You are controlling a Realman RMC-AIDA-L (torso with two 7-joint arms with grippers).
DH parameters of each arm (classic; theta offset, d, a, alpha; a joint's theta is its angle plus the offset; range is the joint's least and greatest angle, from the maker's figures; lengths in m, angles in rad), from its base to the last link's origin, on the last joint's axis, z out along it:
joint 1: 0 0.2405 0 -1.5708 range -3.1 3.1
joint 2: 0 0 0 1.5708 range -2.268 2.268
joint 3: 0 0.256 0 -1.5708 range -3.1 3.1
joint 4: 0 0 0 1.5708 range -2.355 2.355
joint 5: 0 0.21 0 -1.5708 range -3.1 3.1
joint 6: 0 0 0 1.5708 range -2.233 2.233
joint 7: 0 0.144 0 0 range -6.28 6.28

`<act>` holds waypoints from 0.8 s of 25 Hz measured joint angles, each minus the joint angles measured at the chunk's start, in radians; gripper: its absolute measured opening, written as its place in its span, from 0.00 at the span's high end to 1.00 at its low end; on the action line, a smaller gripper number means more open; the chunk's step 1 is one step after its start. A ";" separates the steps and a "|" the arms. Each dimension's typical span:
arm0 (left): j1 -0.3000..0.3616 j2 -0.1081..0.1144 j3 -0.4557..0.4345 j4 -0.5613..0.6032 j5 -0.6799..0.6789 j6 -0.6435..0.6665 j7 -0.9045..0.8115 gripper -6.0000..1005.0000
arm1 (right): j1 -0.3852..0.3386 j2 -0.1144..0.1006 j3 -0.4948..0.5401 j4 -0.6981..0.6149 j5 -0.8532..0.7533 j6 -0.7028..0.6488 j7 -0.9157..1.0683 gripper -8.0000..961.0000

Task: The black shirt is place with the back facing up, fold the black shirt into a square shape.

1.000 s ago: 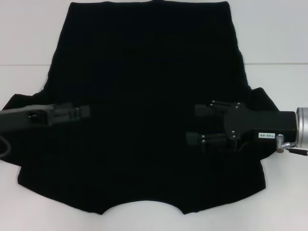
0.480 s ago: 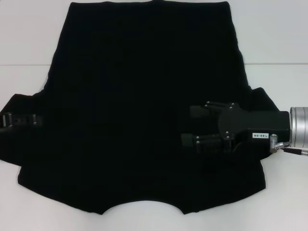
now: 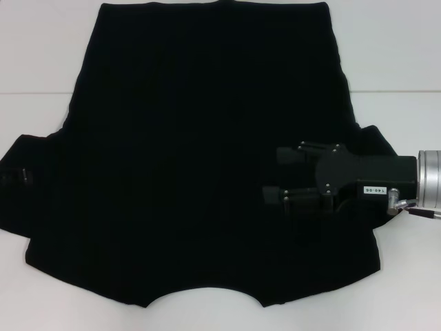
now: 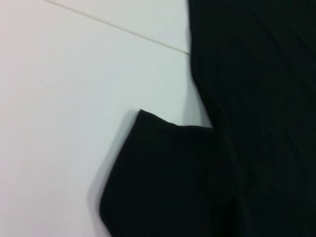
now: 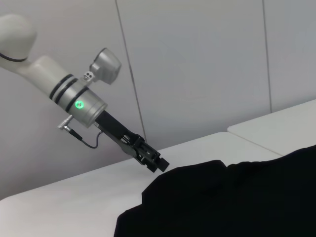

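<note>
The right gripper (image 3: 272,176), jaws apart, hovers over the black shirt (image 3: 207,138); left gripper (image 5: 159,164) jaws also apart.

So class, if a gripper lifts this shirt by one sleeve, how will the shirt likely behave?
The shirt lies flat and thin on the table, so it probably droops rather than holding shape. Its matte cloth likely drags, not slides. It is far wider than the right gripper, so one pinch probably leaves most trailing.
</note>
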 joint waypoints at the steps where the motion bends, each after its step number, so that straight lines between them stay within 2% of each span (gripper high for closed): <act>1: 0.001 0.000 -0.001 -0.004 0.001 -0.008 -0.002 0.11 | 0.001 0.000 -0.001 0.001 0.000 0.003 0.000 0.02; 20: -0.003 -0.006 0.006 -0.077 0.031 -0.138 -0.029 0.11 | 0.000 0.002 0.007 0.002 0.000 0.012 0.001 0.02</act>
